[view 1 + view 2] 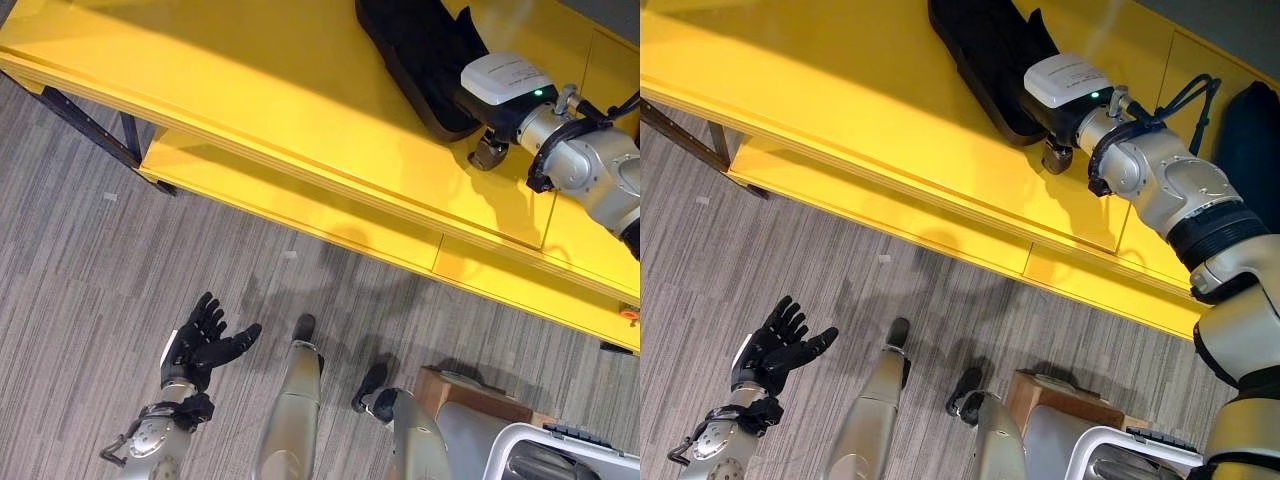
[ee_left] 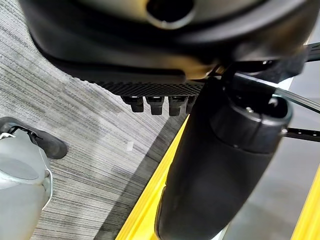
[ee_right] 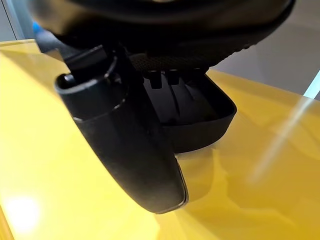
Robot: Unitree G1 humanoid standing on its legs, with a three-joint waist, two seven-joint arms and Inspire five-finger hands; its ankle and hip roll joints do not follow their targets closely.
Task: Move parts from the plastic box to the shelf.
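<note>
A long black part (image 1: 420,50) lies on the top board of the yellow shelf (image 1: 250,80), towards its far right. My right hand (image 1: 490,152) reaches in from the right and sits at the part's near end. In the right wrist view its fingers (image 3: 167,80) lie straight over the part's (image 3: 200,115) rim, and the thumb (image 3: 125,145) stands off above the yellow board. My left hand (image 1: 200,345) is held high over the carpet at the lower left, open, palm inward and holding nothing. The white plastic box (image 1: 560,455) shows at the bottom right corner.
A lower yellow board (image 1: 250,190) runs under the top one. The shelf's dark metal leg (image 1: 90,125) stands at the left. A brown cardboard box (image 1: 470,395) sits beside the plastic box. Another dark object (image 1: 1250,140) lies on the shelf's far right. Grey carpet (image 1: 100,270) covers the floor.
</note>
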